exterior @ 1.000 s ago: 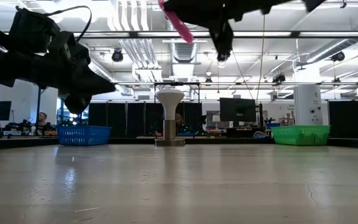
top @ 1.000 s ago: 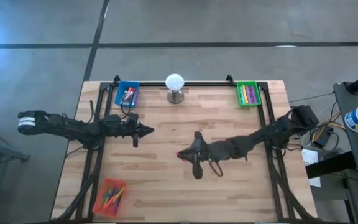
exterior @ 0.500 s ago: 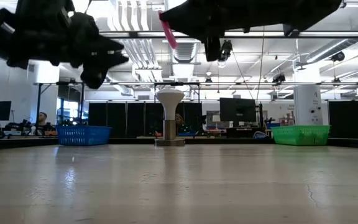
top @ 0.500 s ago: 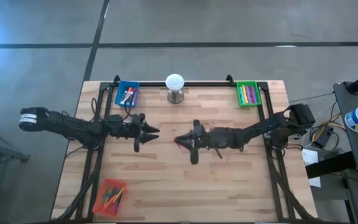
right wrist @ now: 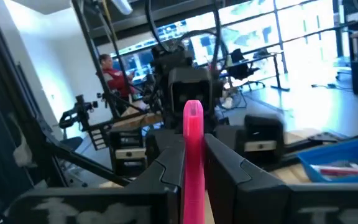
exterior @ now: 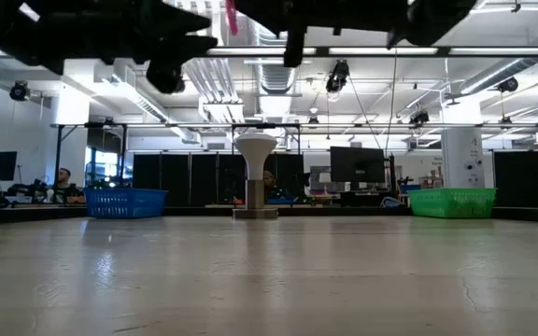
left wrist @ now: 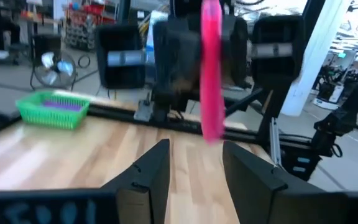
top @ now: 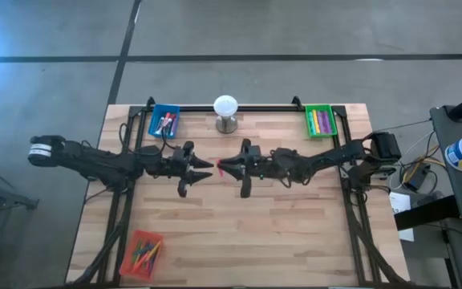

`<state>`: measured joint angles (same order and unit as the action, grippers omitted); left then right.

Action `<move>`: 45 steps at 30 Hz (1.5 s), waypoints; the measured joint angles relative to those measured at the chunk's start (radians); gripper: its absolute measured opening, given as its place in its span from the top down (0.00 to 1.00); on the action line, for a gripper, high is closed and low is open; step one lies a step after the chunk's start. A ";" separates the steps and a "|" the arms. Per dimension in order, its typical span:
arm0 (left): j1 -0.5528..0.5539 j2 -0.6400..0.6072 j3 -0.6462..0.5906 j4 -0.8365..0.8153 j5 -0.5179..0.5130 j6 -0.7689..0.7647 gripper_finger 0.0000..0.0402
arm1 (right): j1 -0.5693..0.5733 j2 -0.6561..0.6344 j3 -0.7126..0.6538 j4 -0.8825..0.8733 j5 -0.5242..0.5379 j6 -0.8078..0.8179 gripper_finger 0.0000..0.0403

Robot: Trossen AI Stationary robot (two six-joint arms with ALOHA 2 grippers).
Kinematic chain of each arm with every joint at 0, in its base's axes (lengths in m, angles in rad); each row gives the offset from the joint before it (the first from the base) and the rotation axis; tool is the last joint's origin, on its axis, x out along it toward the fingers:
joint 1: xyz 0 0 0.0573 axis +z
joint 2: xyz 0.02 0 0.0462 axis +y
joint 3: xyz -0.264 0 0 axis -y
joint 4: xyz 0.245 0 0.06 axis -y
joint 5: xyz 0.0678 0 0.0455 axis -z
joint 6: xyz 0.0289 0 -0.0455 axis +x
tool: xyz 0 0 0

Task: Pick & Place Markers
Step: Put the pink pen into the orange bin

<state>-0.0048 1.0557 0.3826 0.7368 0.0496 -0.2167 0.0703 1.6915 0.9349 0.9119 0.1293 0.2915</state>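
High view: right end effector [top: 224, 168] grips a pink marker [top: 222, 168] mid-bench [top: 295, 233], facing the released left end effector [top: 207, 168] just beside it.

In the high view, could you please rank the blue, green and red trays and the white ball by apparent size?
1. Red rectangular tray, largest.
2. Green rectangular tray and blue rectangular tray: too alike to rank.
3. White ball on its metal stand, smallest.
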 joint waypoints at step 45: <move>-0.252 -0.031 0.422 -1.086 -0.255 -0.422 0.91 | 0.080 -0.368 -0.238 -0.477 0.082 -0.111 0.85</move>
<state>-0.2569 1.0250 0.8051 -0.3488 -0.2049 -0.6387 0.1507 1.3239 0.6970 0.4352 0.2109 0.1808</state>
